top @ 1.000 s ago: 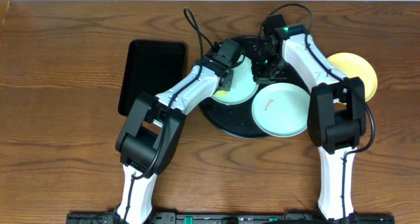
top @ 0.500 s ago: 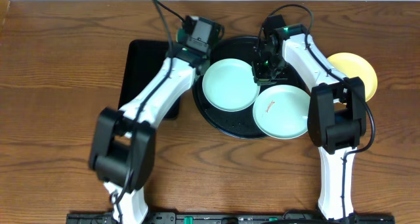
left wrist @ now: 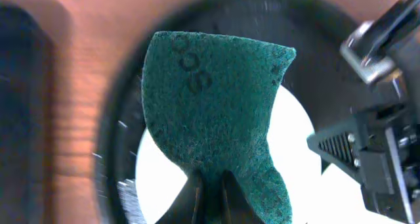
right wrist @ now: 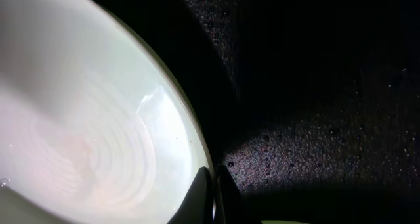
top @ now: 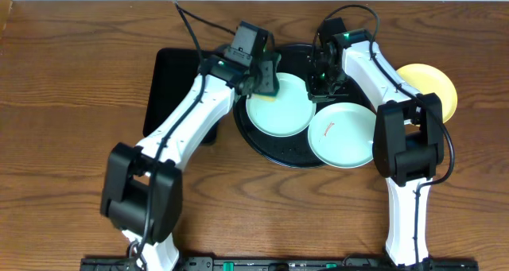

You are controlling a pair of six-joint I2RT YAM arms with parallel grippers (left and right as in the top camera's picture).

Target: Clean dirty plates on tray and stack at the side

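The round black tray [top: 274, 148] holds two mint plates. The left plate [top: 278, 106] looks free of marks. The right plate [top: 340, 133] has a red smear. A yellow plate [top: 429, 88] lies on the table right of the tray. My left gripper [top: 266, 76] is shut on a green sponge [top: 269, 87] at the left plate's back-left edge. In the left wrist view the sponge [left wrist: 216, 112] hangs from the jaws [left wrist: 210, 198] over that plate [left wrist: 295, 152]. My right gripper [top: 318, 84] is shut on the left plate's rim, as the right wrist view [right wrist: 213, 191] shows.
A smaller rectangular black tray [top: 171, 88] lies left of the round tray, under my left arm. The right arm reaches across the round tray's back. In the left wrist view the right gripper [left wrist: 374, 158] sits close beside the sponge. Bare wood fills the table's front.
My left gripper lifted off the plate toward the back left, then came back with the sponge to the plate's back-left edge. The right gripper has not moved.
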